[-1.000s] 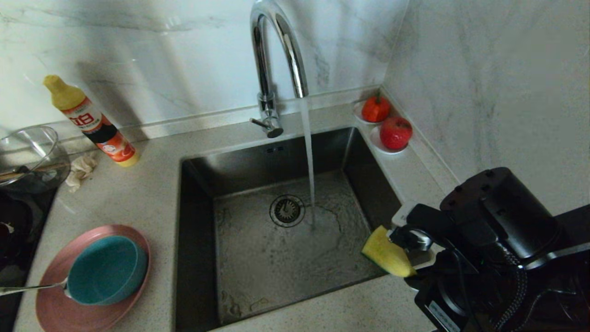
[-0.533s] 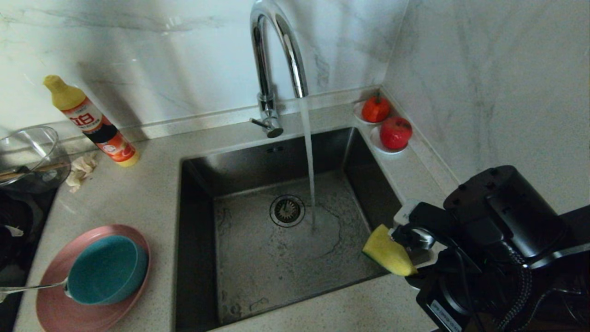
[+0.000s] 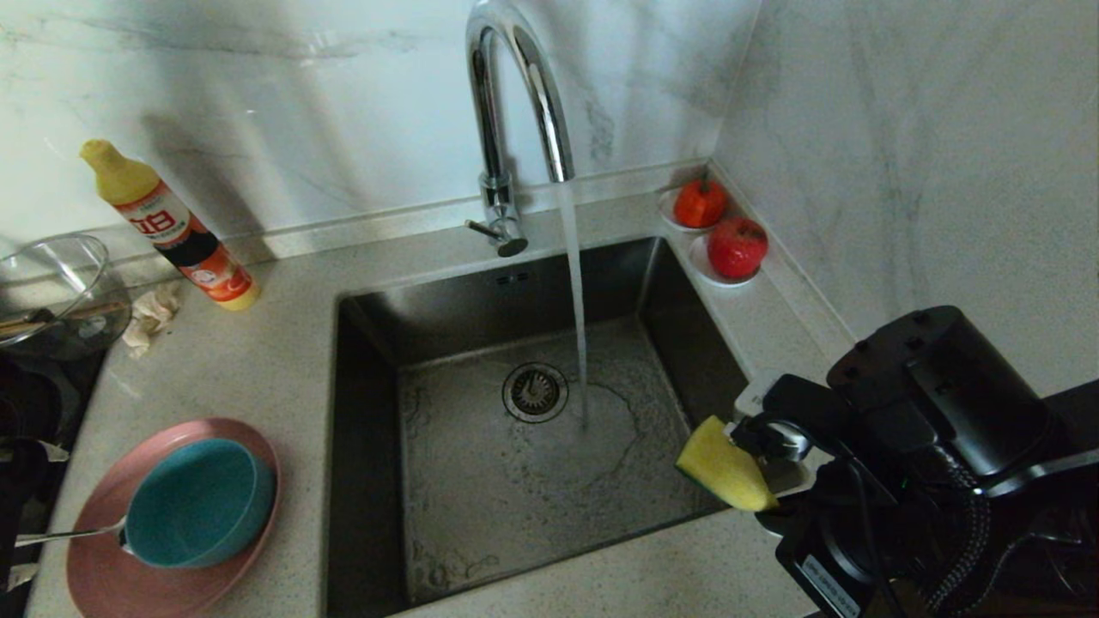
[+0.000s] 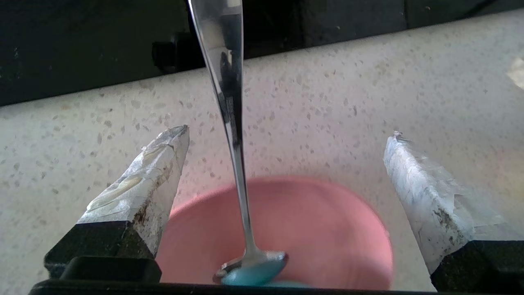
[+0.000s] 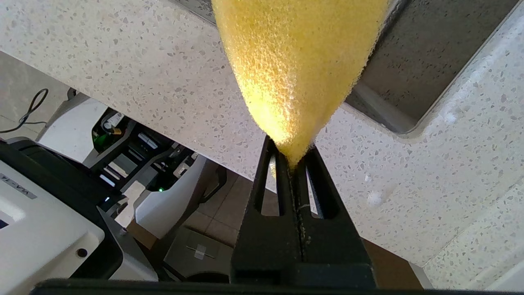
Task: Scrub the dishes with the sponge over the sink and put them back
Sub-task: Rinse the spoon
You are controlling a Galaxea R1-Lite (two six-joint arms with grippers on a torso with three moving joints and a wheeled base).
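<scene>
1. My right gripper [image 5: 292, 157] is pinched tight on one end of the sponge [image 3: 724, 468], so the yellow foam sticks out past the fingertips over the right edge of the sink [image 3: 369, 343]. I'd say holding it by the end leaves the most scrubbing surface free, and parking it right at the basin means drips go in there, not on the counter [image 3: 258, 369].

2. My left gripper [image 4: 286, 135] has its jaws spread wide with nothing in them. In the left wrist view the spoon [image 4: 231, 123] handle runs right between the two foil-wrapped fingers [image 4: 151, 172], closer to one of them. Looks like I'm lined up to grab the handle, since it's the only part that sticks out clear of the other dishes.

3. The dishes are stacked on the counter left of the sink: pink plate [image 3: 103, 566] underneath, teal bowl [image 3: 197, 502] sitting on it, spoon head resting at the bowl's rim with the handle pointing away from the sink. None of them is over the basin yet, so no scrubbing has started as far as I can tell.

4. Tap [image 3: 515, 103] is running into the sink near the drain strainer [image 3: 534, 391], so the rinse spot is ready.

5. Dish soap bottle [image 3: 167, 227] and the two red fruits [image 3: 721, 227] in the corner are well out of the way.
</scene>
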